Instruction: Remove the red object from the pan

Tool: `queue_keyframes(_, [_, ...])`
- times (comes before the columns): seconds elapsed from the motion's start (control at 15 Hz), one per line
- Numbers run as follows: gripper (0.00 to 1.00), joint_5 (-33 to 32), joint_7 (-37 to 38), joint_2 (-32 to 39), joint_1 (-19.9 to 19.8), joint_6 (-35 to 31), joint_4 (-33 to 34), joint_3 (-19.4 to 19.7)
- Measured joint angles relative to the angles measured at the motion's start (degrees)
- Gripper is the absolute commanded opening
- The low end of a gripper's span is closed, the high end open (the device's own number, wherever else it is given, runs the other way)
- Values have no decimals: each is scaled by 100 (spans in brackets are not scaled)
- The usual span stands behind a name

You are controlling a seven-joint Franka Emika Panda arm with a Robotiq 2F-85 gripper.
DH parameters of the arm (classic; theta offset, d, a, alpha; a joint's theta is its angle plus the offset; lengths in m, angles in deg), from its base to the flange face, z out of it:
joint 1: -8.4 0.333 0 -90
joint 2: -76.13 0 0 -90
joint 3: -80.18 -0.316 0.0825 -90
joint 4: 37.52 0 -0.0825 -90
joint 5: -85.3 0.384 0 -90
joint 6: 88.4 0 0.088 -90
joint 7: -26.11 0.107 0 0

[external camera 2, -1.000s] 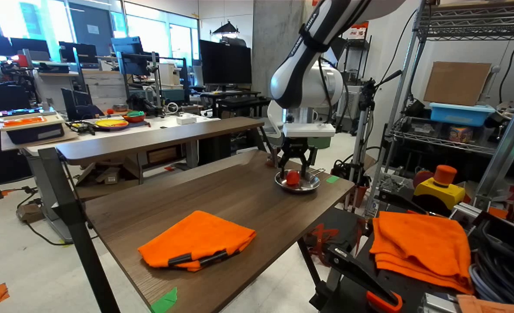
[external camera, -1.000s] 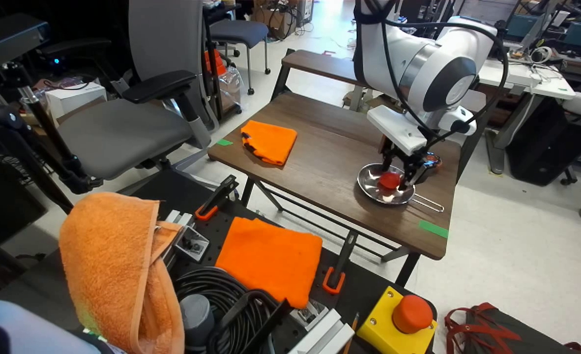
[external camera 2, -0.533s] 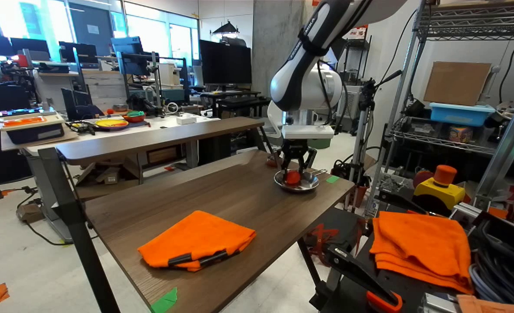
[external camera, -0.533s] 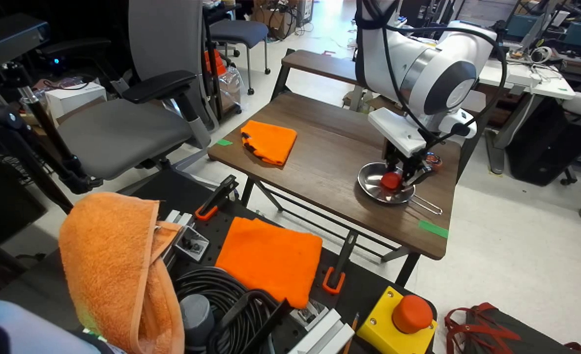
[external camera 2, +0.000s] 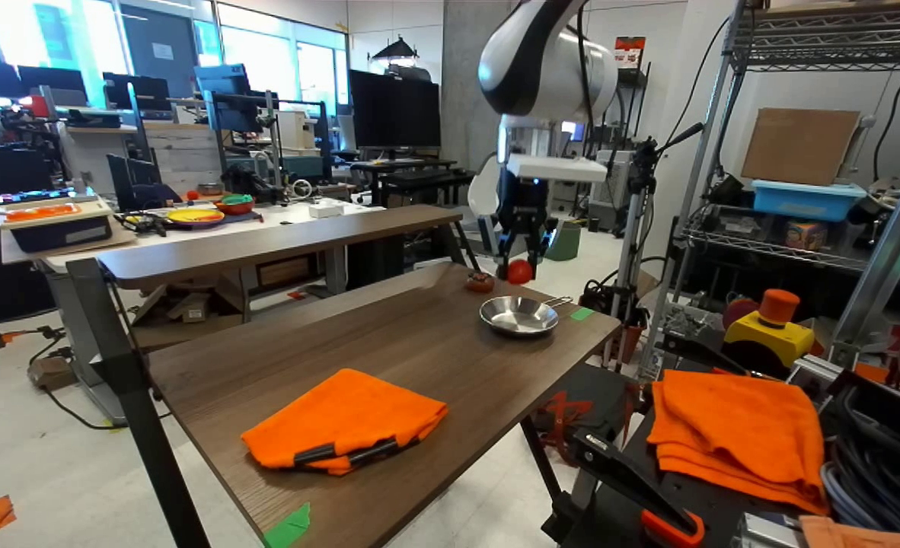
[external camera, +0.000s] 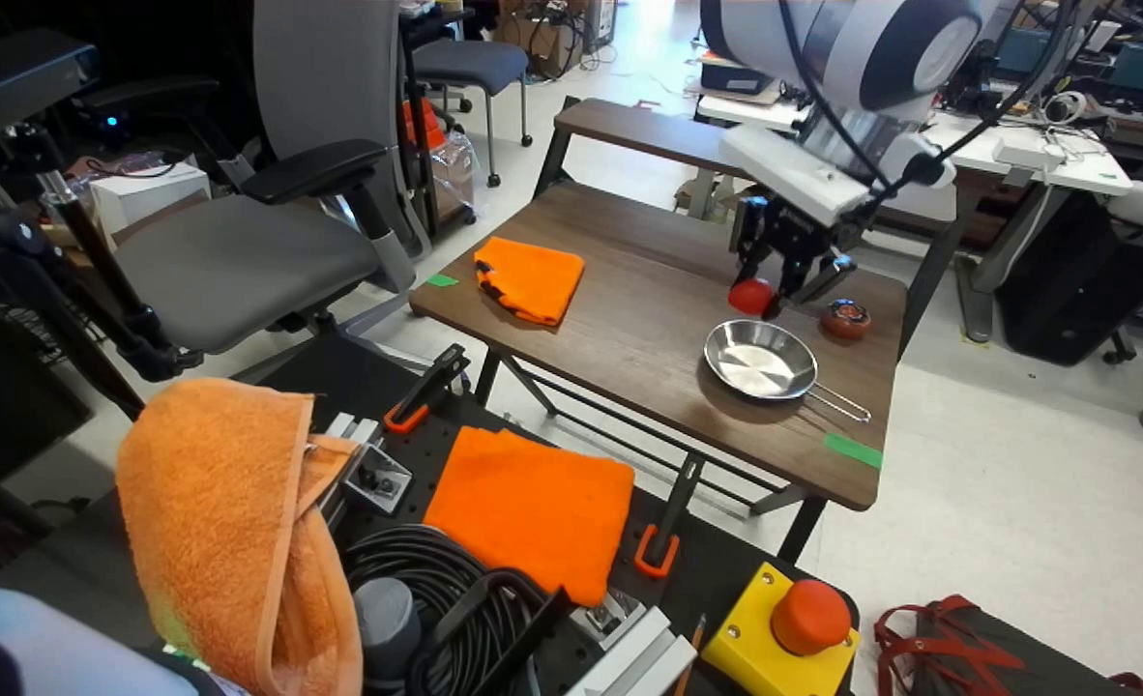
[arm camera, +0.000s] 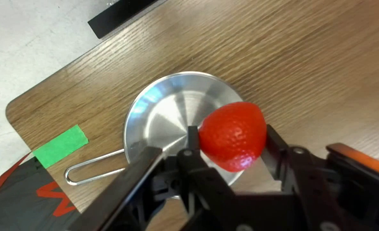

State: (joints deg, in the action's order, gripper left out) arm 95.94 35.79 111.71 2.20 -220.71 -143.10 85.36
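My gripper (external camera: 757,298) is shut on the red object (external camera: 750,297), a bright red strawberry. In the wrist view the fingers of the gripper (arm camera: 232,134) press on both sides of the red object (arm camera: 232,138). In an exterior view the gripper (external camera 2: 518,268) holds the red object (external camera 2: 520,272) in the air, above and apart from the pan (external camera 2: 519,316). The shiny silver pan (external camera: 763,367) stands on the table with nothing in it. In the wrist view the pan (arm camera: 167,112) is below the gripper, partly hidden by the strawberry and fingers.
A darker reddish-brown object (external camera: 844,320) sits on the wooden table near the pan; it also shows in an exterior view (external camera 2: 480,282). A folded orange cloth (external camera: 530,278) lies at the table's far end. Green tape (arm camera: 61,146) marks a table corner near the pan handle (arm camera: 93,166).
The fingers closed on the red object inside the pan. The gripper has since risen with the red object, out of the pan and slightly back. The pan has stayed nearly in place.
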Motion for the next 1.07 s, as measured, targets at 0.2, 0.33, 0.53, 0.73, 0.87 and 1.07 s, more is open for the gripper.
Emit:
queue_keyframes(0.2, [24,64,5,-742,33,386,-102,-152])
queue_keyframes(0.33, [24,120,100,-993,118,535,11,-252])
queue_keyframes(0.53, [24,134,375,-996,315,630,366,-348])
queue_keyframes(0.73, [24,134,655,-680,508,666,822,-364])
queue_keyframes(0.87, [24,126,823,-326,592,666,1168,-363])
queue_keyframes(1.07, [24,117,1059,307,677,676,1735,-363])
